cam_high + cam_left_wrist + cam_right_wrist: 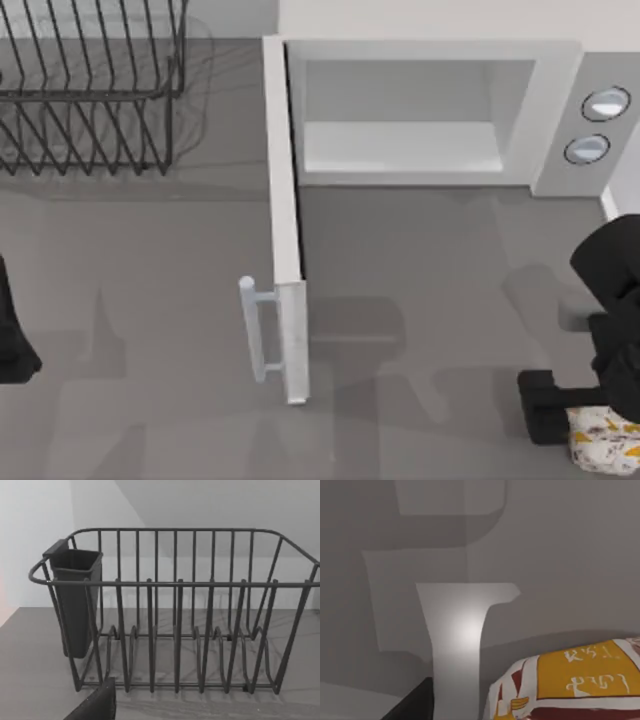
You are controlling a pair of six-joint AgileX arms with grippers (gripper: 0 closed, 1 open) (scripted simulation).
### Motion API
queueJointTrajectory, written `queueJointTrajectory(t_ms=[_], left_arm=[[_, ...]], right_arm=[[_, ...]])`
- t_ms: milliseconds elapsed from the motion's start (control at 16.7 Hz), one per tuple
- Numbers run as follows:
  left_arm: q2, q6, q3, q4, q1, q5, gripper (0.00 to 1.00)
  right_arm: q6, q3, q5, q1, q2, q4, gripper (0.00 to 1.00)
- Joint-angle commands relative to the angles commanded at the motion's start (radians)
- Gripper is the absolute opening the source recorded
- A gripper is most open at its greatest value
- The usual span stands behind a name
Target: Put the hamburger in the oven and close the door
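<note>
Hugging the table's (420, 290) right edge: hamburger (605, 445).

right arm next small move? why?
Probably lower the right gripper around the hamburger and close. It sits right beside the hamburger at the table's near right; the oven has its door swung open. Left arm parked at left edge.

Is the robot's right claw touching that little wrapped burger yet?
Cannot tell. In the top view the right gripper sits right against the hamburger, but no contact or gap shows plainly.
</note>
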Motion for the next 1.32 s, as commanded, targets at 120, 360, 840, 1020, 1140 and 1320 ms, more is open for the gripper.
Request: queueJointTrajectory(t_ms=[120, 360, 840, 1020, 1140, 1320], left_arm=[[0.000, 0.000, 0.000, 0.000, 0.000, 0.000, 1.00], [0.000, 0.000, 0.000, 0.000, 0.000, 0.000, 1.00], [0.000, 0.000, 0.000, 0.000, 0.000, 0.000, 1.00], [0.000, 0.000, 0.000, 0.000, 0.000, 0.000, 1.00], [0.000, 0.000, 0.000, 0.000, 0.000, 0.000, 1.00], [0.000, 0.000, 0.000, 0.000, 0.000, 0.000, 1.00]], right_arm=[[0.000, 0.000, 0.000, 0.000, 0.000, 0.000, 1.00], [0.000, 0.000, 0.000, 0.000, 0.000, 0.000, 0.77], [0.000, 0.000, 0.000, 0.000, 0.000, 0.000, 0.17], [0.000, 0.000, 0.000, 0.000, 0.000, 0.000, 0.00], [0.000, 0.000, 0.000, 0.000, 0.000, 0.000, 0.00], [0.000, 0.000, 0.000, 0.000, 0.000, 0.000, 0.00]])
